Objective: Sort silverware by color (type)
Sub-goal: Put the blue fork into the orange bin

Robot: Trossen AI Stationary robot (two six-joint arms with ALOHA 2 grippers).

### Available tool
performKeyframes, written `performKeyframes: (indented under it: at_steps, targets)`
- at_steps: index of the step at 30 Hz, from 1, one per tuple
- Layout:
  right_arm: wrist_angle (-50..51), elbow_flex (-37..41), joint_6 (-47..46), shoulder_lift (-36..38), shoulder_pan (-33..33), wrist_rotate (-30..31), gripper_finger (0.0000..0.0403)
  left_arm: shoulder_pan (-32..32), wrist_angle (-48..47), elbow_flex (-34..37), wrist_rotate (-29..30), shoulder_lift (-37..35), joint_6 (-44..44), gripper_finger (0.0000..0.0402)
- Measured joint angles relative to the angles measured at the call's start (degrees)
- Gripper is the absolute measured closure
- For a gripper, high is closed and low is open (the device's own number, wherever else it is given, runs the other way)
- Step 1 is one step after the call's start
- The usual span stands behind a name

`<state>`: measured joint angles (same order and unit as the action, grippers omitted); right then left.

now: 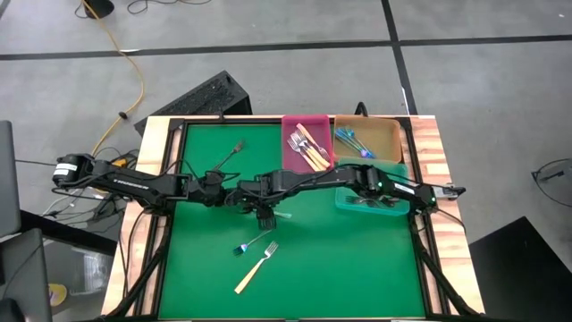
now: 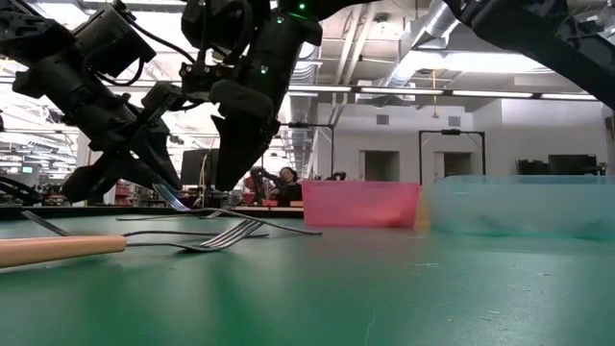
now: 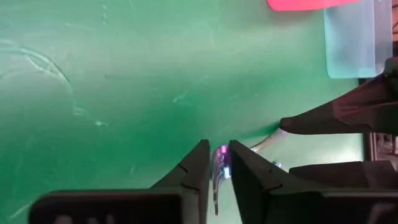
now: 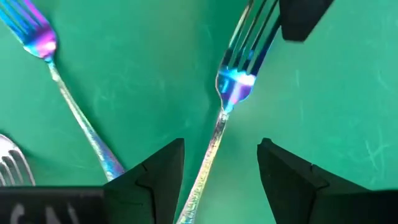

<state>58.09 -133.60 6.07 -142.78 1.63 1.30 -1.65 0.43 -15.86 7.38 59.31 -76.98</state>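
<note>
An iridescent blue fork (image 4: 235, 84) lies between my two grippers at the middle of the green mat. My left gripper (image 3: 219, 163) is shut on its tine end. My right gripper (image 4: 221, 171) stands open astride its handle (image 4: 208, 155); whether a finger touches it I cannot tell. Toward the near edge a second blue fork (image 1: 250, 243) and a silver fork with a tan handle (image 1: 255, 268) lie flat on the mat. A black fork (image 1: 229, 154) lies flat at the far left. My left gripper pinches the blue fork's tine end (image 3: 220, 155) between its two fingers, coming slantwise down from the table's left, roughly along the fork. The handle (image 3: 267, 142) runs away from the fingers toward my right gripper and slopes down to the mat.
At the far right stand a pink bin (image 1: 291, 148) with tan-handled forks and an orange bin (image 1: 393, 136) with blue forks. A teal bin (image 1: 357, 204) sits partly under my right arm. Bare mat stretches at the near left and near right.
</note>
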Motion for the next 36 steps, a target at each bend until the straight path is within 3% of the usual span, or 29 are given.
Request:
performKeyframes:
  at_steps: [20, 24, 30, 36]
  targets:
    - [0.1, 0.0, 0.6, 0.0, 0.2, -0.1, 0.0181, 0.0, -0.7, 0.0, 0.3, 0.0, 5.0, 0.0209]
    - [-0.2, 0.0, 0.6, 0.0, 0.2, -0.2, 0.0181, 0.0, -3.4, 0.0, -5.4, -1.3, 4.1, 0.0197]
    - [-0.5, 0.0, 0.4, 0.0, 0.2, -1.3, 0.0181, 0.8, -11.2, 0.0, -12.5, -8.7, 2.9, 0.0196]
    - [-4.3, 0.0, 0.4, 0.0, 0.2, -1.3, 0.0181, 2.5, -24.3, 0.0, -12.9, -22.8, 0.4, 0.0196]
